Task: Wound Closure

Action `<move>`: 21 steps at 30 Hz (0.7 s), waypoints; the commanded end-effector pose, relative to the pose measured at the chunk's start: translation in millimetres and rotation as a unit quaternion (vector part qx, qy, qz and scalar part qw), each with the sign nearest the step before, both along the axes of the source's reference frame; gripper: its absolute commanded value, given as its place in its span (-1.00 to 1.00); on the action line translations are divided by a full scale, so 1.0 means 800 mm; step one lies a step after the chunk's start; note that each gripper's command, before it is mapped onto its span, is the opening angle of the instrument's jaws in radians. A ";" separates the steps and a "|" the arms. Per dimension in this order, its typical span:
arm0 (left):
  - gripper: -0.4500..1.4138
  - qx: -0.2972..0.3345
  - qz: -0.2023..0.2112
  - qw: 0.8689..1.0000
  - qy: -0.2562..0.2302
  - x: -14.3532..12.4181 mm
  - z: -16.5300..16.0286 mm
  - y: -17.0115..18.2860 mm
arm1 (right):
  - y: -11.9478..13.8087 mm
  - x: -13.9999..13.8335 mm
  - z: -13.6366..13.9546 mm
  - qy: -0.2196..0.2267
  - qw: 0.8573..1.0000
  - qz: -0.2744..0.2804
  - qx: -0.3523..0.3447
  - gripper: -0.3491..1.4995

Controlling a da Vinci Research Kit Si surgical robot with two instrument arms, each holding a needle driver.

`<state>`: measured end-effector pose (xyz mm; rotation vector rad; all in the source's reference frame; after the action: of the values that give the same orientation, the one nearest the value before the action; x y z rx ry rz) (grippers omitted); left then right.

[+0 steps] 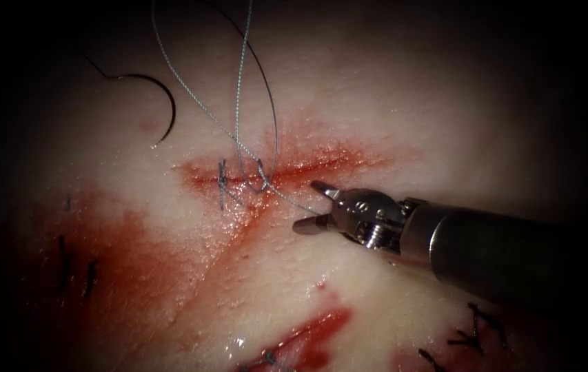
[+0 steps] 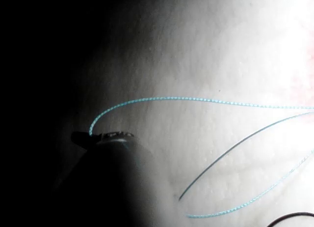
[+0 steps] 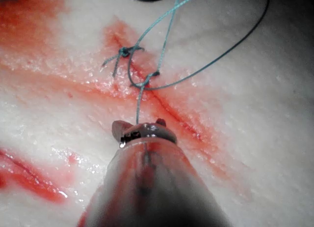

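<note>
The cut point(image 1: 321, 164) runs across the tissue, ringed by red fluid. A tied stitch point(image 1: 222, 180) closes its left end, and a second pass of thread point(image 1: 260, 180) crosses it just to the right. The curved needle point(image 1: 169, 110) lies free on the tissue, up and left of the cut, held by neither tool. My right tool point(image 1: 316, 207) is below the cut with its jaws open around the short thread tail point(image 3: 138, 106). The long thread point(image 1: 238, 89) rises out of the endoscope view. In the left wrist view my left tool point(image 2: 100, 136) is shut on the thread point(image 2: 196, 99).
Older stitched cuts lie at the lower left point(image 1: 66, 262) and lower right point(image 1: 473, 334). Another red, wet cut point(image 1: 307, 331) sits at the bottom middle. The right tool's shaft point(image 1: 500, 248) crosses the tissue from the right.
</note>
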<state>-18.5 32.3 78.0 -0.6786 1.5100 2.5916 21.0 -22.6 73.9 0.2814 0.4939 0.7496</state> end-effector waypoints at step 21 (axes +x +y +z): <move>-1.00 -0.002 0.003 1.000 0.001 -0.0009 0.0003 0.0015 | 0.0010 0.0008 -0.0039 0.034 0.999 -0.009 -0.036 -1.00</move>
<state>-18.8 32.3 78.0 -0.6833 1.5050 2.5997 20.9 -22.1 70.2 0.2362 0.5944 0.7009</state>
